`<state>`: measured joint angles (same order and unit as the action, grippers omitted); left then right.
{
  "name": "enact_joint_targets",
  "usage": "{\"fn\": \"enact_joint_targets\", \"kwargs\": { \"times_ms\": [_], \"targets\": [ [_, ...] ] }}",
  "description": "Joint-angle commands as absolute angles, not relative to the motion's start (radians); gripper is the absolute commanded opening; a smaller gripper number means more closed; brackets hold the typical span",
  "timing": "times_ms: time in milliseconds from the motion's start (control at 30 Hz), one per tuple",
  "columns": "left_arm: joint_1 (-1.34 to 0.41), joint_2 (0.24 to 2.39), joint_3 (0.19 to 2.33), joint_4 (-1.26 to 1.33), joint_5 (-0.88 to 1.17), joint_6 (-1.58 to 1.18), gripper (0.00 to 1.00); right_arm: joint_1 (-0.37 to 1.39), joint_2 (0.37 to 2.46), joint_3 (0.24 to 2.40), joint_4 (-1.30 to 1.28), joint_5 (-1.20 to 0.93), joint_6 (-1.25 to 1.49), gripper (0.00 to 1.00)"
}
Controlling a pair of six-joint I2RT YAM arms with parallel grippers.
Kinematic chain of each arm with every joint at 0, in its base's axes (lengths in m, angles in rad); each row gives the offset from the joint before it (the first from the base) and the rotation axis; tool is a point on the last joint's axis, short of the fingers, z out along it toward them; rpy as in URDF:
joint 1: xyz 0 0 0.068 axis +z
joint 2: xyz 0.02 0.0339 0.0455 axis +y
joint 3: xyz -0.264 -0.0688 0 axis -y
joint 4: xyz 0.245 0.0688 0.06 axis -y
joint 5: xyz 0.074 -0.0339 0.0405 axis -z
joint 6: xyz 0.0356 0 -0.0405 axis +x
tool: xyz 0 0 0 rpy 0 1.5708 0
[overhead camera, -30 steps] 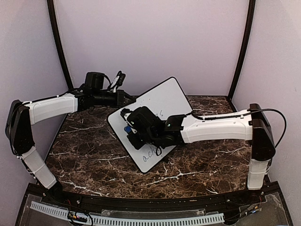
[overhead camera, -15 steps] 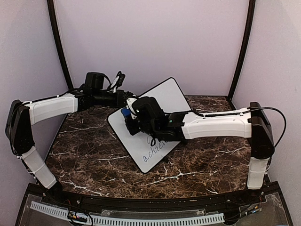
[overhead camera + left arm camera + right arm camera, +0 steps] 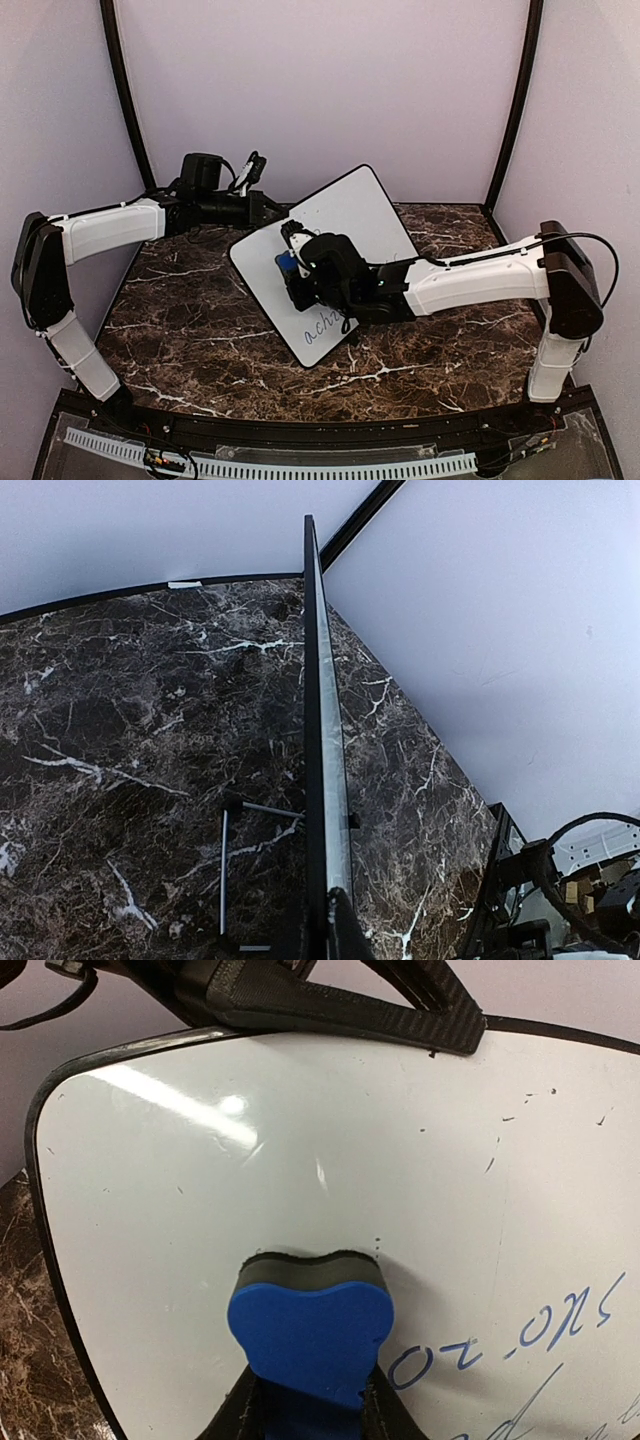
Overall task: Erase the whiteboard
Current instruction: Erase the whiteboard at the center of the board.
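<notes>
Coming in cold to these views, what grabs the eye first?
First, the whiteboard, slanted mid-scene over the dark marble table, with its upper-left edge in the top view pinched by the left gripper. Next, the bright blue eraser in the right gripper, pressed against the board. Blue handwriting sits just right of the eraser in the right wrist view.

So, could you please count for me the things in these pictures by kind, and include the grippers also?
whiteboard: 1
blue eraser: 1
grippers: 2, the left gripper and the right gripper
Total: 4
</notes>
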<state>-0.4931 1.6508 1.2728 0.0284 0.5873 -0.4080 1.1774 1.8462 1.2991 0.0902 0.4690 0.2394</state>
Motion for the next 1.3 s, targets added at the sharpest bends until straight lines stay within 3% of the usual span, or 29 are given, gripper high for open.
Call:
{"fn": "enact_joint_targets", "kwargs": {
  "times_ms": [0,400,933,1267],
  "targets": [
    [-0.518,1.606,1.258,0.044,0.648,-0.403,0.0,1.182,1.879,1.302,0.105,0.481,0.228,0.27],
    [-0.518,1.605,1.259,0.04,0.642,-0.396,0.0,1.146,1.92,1.431,0.17,0.492,0.141,0.27],
    [-0.518,1.611,1.256,0.049,0.658,-0.404,0.0,1.144,1.795,1.102,0.213,0.471,0.23,0.26],
    [-0.518,1.605,1.256,0.047,0.654,-0.401,0.0,1.141,1.876,1.324,0.215,0.471,0.127,0.26]
  ]
}}
